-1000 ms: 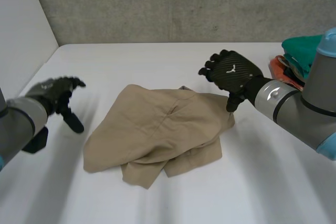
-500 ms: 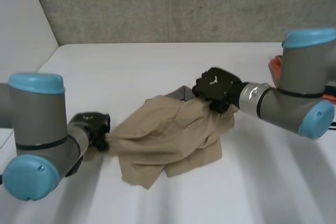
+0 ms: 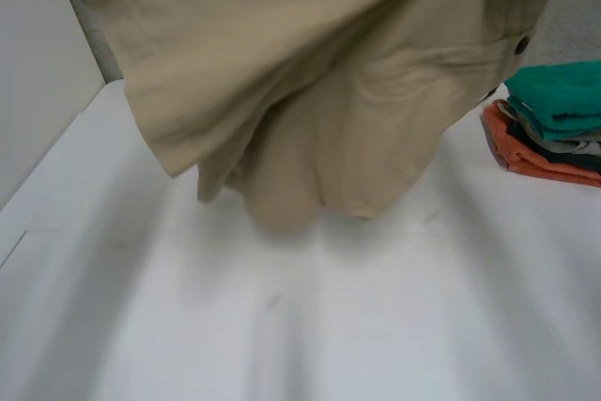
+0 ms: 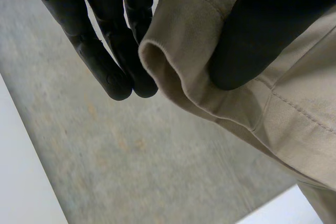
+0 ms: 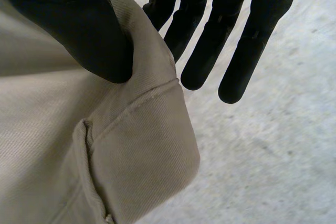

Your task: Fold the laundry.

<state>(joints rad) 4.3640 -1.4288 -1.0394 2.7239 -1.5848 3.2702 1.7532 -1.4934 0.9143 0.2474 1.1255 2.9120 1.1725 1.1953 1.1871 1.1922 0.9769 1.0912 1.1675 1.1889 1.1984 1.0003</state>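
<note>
Beige garment [image 3: 310,91] is hanging up in the air over the white table [image 3: 329,326], spreading across the head view. Left hand [image 4: 262,24] is pinching a hemmed edge between thumb and fingers; right hand [image 5: 68,19] is pinching a stitched corner the same way. Folded clothes stack [image 3: 554,119] is sitting at the table's far right.

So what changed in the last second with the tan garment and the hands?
The tan garment went from lying crumpled on the table to hanging lifted in front of the head camera. The left hand and right hand, empty a second ago, closed in on opposite sides and now each pinch a hemmed edge between thumb and fingers. The stack of folded clothes stayed put.
</note>
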